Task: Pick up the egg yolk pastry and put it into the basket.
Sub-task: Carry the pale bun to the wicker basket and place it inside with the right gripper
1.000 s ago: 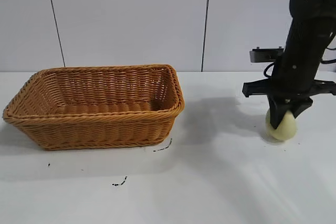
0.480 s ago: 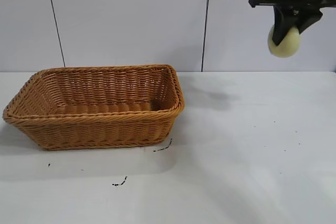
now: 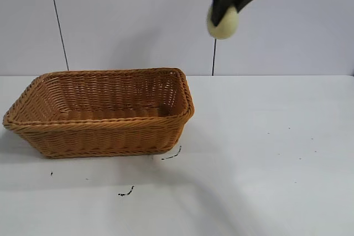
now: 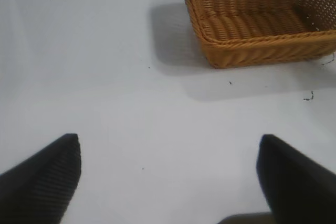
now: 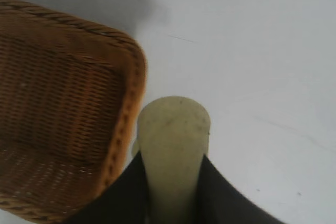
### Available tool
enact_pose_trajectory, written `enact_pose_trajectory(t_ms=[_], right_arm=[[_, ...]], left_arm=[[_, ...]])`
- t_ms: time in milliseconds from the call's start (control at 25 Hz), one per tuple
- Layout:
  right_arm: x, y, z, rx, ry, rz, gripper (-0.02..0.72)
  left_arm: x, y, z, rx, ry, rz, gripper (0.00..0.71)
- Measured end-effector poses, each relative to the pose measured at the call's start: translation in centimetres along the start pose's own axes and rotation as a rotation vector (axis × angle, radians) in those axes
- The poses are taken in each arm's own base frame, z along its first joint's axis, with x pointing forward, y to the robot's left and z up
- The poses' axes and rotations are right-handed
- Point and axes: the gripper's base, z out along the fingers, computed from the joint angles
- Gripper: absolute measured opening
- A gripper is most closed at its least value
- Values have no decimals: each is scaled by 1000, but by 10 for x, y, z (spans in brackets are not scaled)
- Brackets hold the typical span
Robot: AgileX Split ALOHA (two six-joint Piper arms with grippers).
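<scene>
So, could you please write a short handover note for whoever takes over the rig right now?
Right claw: shut on the egg yolk pastry, held high above the table, just off the basket's right end.
Left claw: open, empty, parked over bare table beyond the basket's left end.
The basket: on the table, nothing inside.
Done: pastry picked up and lifted.
Left: carry it over the basket, lower, release.

The basket (image 3: 102,111) is orange-brown wicker, tightly woven, with a braided rim — darker in its shadowed far corner. The egg yolk pastry (image 3: 222,22) is a pale cream-yellow, plain and matte. The right gripper (image 3: 229,3) holding it is black. The white table (image 3: 265,169) carries small dark specks near the basket.
</scene>
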Motion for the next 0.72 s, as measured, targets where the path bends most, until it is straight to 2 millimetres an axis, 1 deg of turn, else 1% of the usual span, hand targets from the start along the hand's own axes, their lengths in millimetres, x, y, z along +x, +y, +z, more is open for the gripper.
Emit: enact_pose_trajectory(t_ms=[80, 200, 320, 400, 440, 560, 600, 720], right_arm=[[-2, 32, 7, -27, -4, -61, 131], [-1, 70, 21, -71, -25, -125, 131], [3, 96, 46, -95, -34, -166, 131], [7, 105, 66, -103, -32, -179, 131], [7, 105, 66, -103, -32, -179, 131], [13, 114, 98, -109, -28, -190, 131], [19, 115, 120, -110, -21, -189, 131], [25, 116, 138, -108, 2, -190, 142]], left_arm=[[0, 0, 0, 0, 0, 0, 693], [0, 0, 0, 0, 0, 0, 693], [0, 0, 0, 0, 0, 0, 693], [0, 0, 0, 0, 0, 0, 693], [0, 0, 0, 0, 0, 0, 693], [0, 0, 0, 0, 0, 0, 693], [0, 0, 0, 0, 0, 0, 693], [0, 0, 0, 0, 0, 0, 693]])
